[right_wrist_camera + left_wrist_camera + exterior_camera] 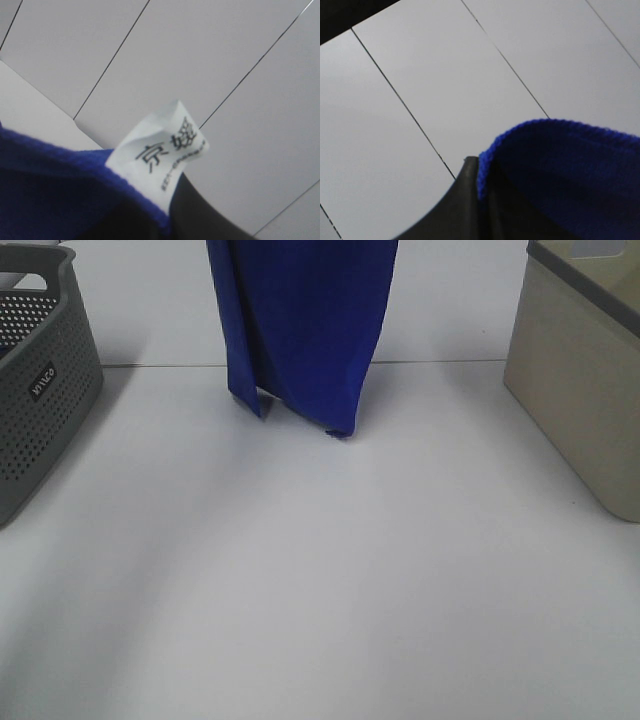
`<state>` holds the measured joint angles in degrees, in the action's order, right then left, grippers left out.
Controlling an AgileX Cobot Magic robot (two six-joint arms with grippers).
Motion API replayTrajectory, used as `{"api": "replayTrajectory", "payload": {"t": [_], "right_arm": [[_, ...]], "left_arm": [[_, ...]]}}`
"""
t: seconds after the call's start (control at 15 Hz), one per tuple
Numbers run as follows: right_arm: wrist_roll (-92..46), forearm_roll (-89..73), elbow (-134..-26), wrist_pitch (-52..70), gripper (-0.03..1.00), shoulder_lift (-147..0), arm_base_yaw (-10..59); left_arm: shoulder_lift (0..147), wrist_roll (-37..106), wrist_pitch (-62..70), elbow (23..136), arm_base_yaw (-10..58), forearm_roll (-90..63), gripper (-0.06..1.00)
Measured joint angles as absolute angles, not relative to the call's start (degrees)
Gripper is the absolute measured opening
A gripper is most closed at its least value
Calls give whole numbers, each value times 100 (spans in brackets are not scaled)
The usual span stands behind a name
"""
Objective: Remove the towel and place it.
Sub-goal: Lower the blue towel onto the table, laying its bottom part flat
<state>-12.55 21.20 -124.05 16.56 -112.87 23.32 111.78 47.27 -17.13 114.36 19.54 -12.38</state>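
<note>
**Hidden or cut off**
- Arms: neither shows in the high view, so their pose cannot be told.
- Towel (305, 330): its top runs out of the high view. Whether its lower corners touch the worktop (320, 590) cannot be told.
- Basket (40, 390), grey and perforated: cut off at the left edge of the worktop.
- Bin (580, 390), beige: cut off at the right edge.
- Wrist views: only dark finger parts, blue cloth and its white tag show against pale panels, so the fingers are seen in part.

**End effectors**
- Left end effector (482, 200): clenched, with the hemmed edge of the towel (560, 175) pinched between its dark fingers.
- Right end effector (160, 222): clenched on the towel (55, 190) at the edge that carries the white printed tag (160, 155). The tag stands up just beside the finger.

**Towel, place**
- Hangs in long vertical folds below both end effectors, at the middle of the worktop's far edge.
- Lies between basket and bin and well apart from each.
- The lower right corner hangs lower than the left.
</note>
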Motion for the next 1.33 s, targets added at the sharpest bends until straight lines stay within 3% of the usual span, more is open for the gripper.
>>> {"api": "replayTrajectory", "payload": {"t": [0.4, 0.67, 0.93, 1.33], "right_arm": [[-1180, 2320, -12462, 464, 1, -11883, 2143], [-1180, 2349, -13298, 69, 1, -12468, 1908], [-1197, 2412, -13401, -218, 1, -12576, 1828], [-1197, 2424, -13401, -269, 1, -12594, 1610]], "left_arm": [[11843, 3827, -2481, 11614, 1696, -1117, 0], [12943, 2802, -2813, 13155, 1536, -378, 0], [13877, 1742, -2630, 14788, 1478, 579, 0], [14026, 705, -2160, 15017, 1478, 1031, 0]]}}
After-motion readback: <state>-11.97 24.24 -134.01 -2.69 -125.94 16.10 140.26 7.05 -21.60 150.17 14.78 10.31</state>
